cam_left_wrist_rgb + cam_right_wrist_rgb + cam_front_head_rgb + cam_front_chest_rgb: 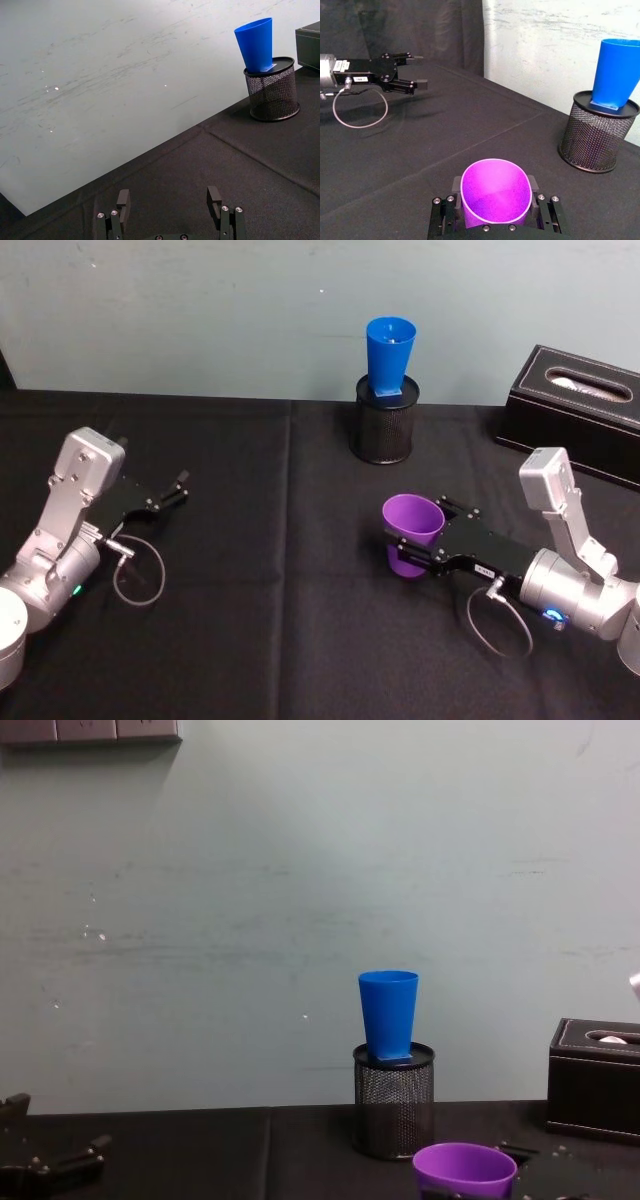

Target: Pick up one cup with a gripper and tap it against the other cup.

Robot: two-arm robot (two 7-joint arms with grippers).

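One step looks done: the right claw is clamped on the purple tapered plastic tumbler, held upright in front of the black mesh pen holder and a little toward the black tissue box. The bright blue plastic tumbler stands base-down on that holder. The tap remains. The left claw, fingers spread and holding nothing, sits idle over the black-clothed worktop, well apart from the holder.
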